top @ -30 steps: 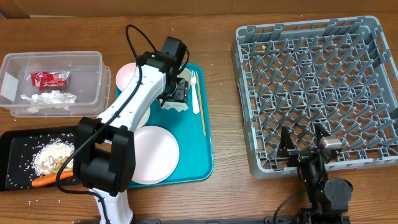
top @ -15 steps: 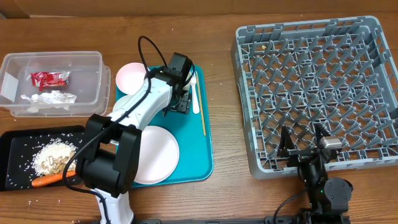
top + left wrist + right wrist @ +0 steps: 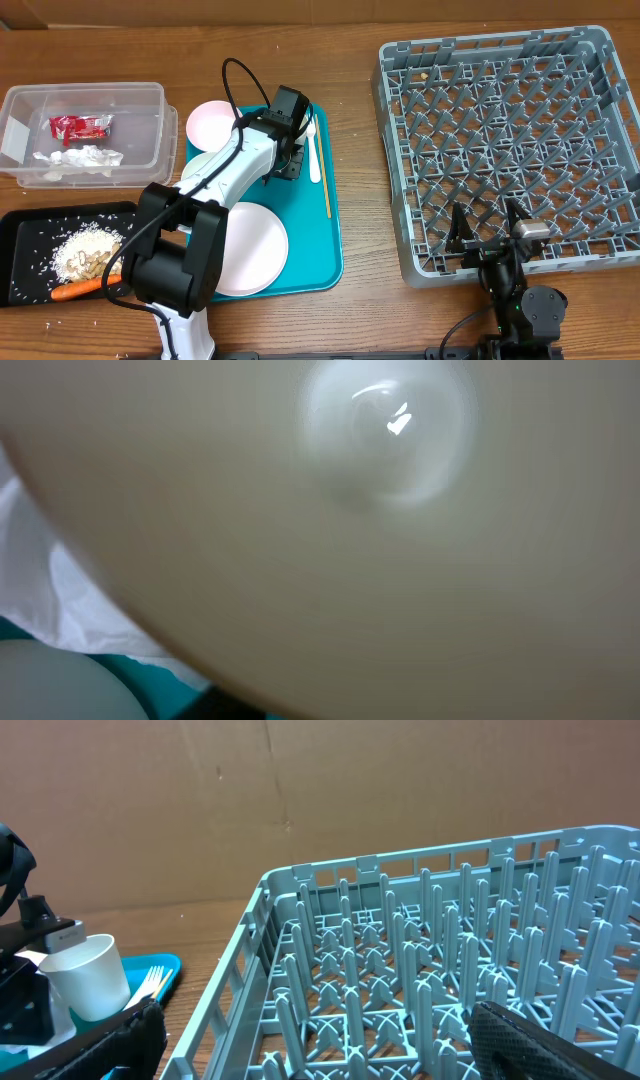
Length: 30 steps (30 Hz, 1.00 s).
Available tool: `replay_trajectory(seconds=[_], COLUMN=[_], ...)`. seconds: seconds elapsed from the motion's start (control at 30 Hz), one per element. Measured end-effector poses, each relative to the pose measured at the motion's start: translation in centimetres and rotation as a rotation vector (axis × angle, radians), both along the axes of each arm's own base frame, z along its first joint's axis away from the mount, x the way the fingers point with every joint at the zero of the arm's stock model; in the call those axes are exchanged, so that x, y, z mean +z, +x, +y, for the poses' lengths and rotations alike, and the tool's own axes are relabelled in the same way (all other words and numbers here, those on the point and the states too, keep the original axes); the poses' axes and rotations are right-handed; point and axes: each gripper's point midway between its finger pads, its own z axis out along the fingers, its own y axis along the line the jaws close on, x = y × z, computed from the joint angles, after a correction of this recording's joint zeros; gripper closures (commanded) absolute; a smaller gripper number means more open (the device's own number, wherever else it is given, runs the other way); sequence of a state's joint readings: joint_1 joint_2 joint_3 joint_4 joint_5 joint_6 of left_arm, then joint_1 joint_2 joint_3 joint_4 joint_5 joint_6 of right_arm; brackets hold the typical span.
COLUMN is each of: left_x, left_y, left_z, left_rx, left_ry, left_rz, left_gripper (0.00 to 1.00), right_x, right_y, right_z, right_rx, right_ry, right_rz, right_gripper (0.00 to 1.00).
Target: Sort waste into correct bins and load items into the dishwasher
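My left arm [image 3: 222, 172] is white with black joints. The serving tray [image 3: 328, 245] is teal, the plate [image 3: 255, 250] pale pink, the fork [image 3: 313, 150] white. The dish rack [image 3: 500, 140] is grey, with a lattice pattern. The wrapper [image 3: 80, 125] is red, the carrot stick [image 3: 75, 292] orange, the wooden table [image 3: 350, 60] brown.

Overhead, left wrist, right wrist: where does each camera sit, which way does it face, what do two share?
Overhead: above the table, looking straight down on the teal tray, grey rack, left arm and right arm.
Left wrist: on the left arm, very close to a white rounded surface; own fingers not clearly seen.
Right wrist: low beside the rack, facing across it toward the back wall, tray at the left edge; dark fingers at bottom corners.
Shared: overhead and right wrist both show the rack and the white fork.
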<state>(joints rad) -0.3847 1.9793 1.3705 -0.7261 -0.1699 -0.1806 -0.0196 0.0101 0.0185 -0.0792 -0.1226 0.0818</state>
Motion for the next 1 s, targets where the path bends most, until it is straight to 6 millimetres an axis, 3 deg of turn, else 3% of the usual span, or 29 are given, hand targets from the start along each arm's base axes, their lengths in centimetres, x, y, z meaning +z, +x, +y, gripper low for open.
replay_trajectory(seconds=[0.03, 0.07, 0.57, 0.63, 0.7, 0.9, 1.0], left_x=[-0.1, -0.1, 0.0, 1.3, 4.7, 11.6, 12.4], left_y=[-0.1, -0.3, -1.9, -1.8, -1.3, -1.6, -2.1], left_z=[0.1, 0.1, 0.9, 0.8, 0.7, 0.8, 1.4], left_rx=[0.0, -0.001, 0.089, 0.105, 0.112, 0.122, 0.146], left_ry=[0.002, 0.005, 0.013, -0.004, -0.044, -0.12, -0.109], left_rz=[0.005, 0.011, 0.061, 0.031, -0.051, -0.202, -0.212], left_gripper=[0.94, 0.96, 0.96, 0.96, 0.96, 0.96, 0.96], right_x=[0.0, 0.0, 0.0, 0.0, 0.0, 0.0, 0.0], right_y=[0.0, 0.0, 0.0, 0.0, 0.0, 0.0, 0.0], right_z=[0.0, 0.0, 0.0, 0.0, 0.0, 0.0, 0.0], right_rx=[0.0, 0.0, -0.001, 0.0, 0.0, 0.0, -0.001], right_ry=[-0.001, 0.0, -0.001, 0.0, 0.0, 0.0, 0.0], right_rz=[0.0, 0.0, 0.0, 0.0, 0.0, 0.0, -0.001], right_gripper=[0.0, 0.0, 0.0, 0.0, 0.0, 0.0, 0.0])
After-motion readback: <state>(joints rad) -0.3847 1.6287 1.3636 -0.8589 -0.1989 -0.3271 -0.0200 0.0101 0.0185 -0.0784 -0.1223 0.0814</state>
